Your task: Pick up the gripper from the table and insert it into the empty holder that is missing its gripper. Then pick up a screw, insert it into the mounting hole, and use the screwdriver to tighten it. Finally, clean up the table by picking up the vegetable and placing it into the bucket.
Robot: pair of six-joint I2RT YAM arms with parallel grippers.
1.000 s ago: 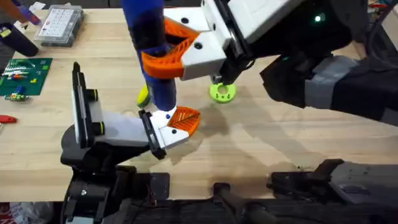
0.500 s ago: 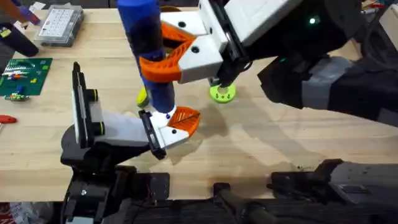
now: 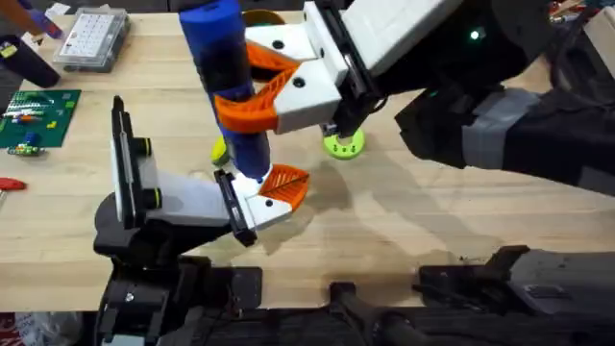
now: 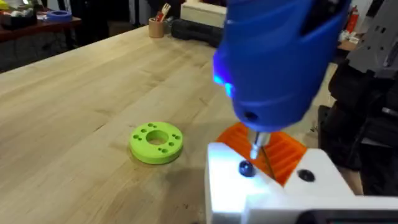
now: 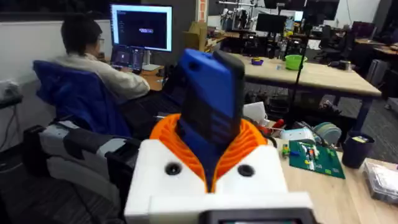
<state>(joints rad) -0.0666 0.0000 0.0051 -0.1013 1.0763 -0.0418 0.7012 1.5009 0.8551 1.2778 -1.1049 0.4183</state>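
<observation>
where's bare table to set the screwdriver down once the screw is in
Bare wood lies right of the green disc, in front of the right arm, and along the near edge right of the left gripper. It is crowded around the screwdriver and at the far left by the circuit board and parts box.

Even indoor light, soft shadows, blur close to the lenses

The counter (image 3: 404,231) is evenly lit from above, with faint diffuse shadows under the arms (no hard edges anywhere). In the overhead view the raised right arm looms dark and smeared. The screwdriver (image 4: 273,56) is soft and out of focus in the left wrist view, a small blue glow on its side; in the right wrist view a monitor (image 5: 142,28) glows bright in a dimmer room.
</observation>
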